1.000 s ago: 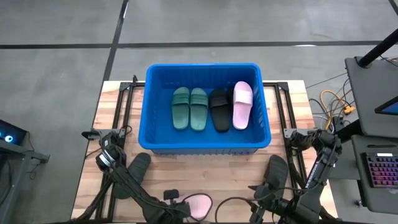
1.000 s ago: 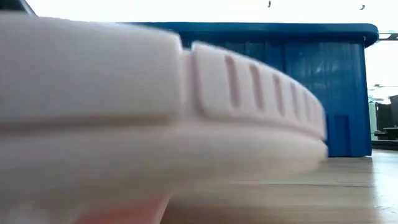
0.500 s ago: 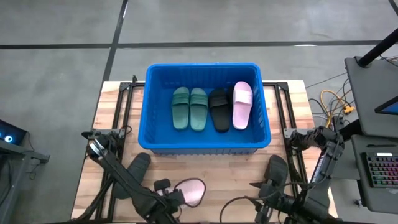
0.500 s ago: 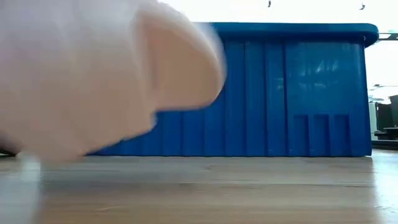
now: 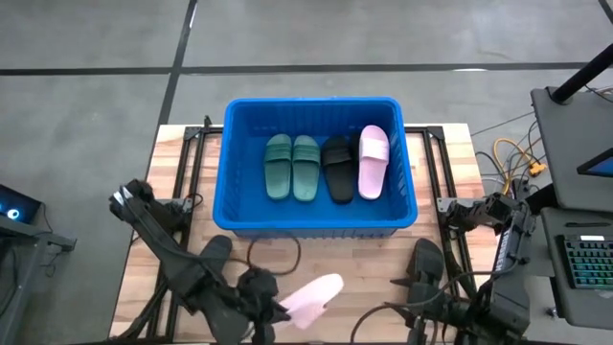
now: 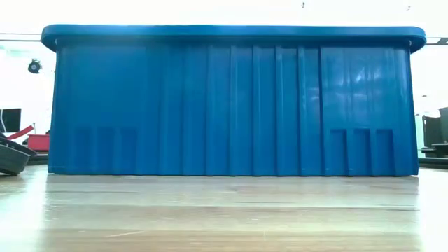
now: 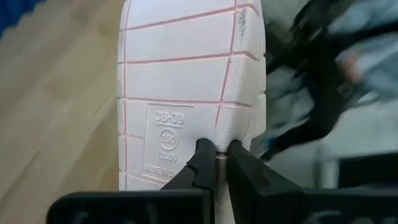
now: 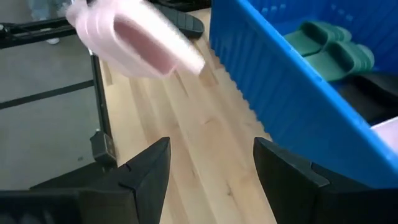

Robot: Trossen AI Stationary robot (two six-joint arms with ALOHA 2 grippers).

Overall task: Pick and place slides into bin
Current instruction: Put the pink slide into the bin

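Observation:
A pale pink slide hangs in the air over the table's near edge, with my left gripper shut on it. In the right wrist view it shows as the pink slide, footbed visible. The blue bin stands at the table's far middle. In it lie two green slides, a black slide and a pink slide. My right gripper stands open at the near right, with nothing between its fingers. My left gripper pinches the pink slide between its two fingertips, at a spot on the sole side next to the size stamp. The ribbed sole faces the wrist, and the slide runs on away from the fingers. It is lifted clear of the table.
One dark slide lies on the wood near the left arm, another dark slide near the right arm. Bare wooden tabletop lies between the bin's near wall and the table's near edge. Cables and a keyboard sit off the right edge.
My left gripper has risen with the pink slide and turned. The slide, which filled the low view close to the table, has been lifted out of that view. Its free end now points toward the far right.

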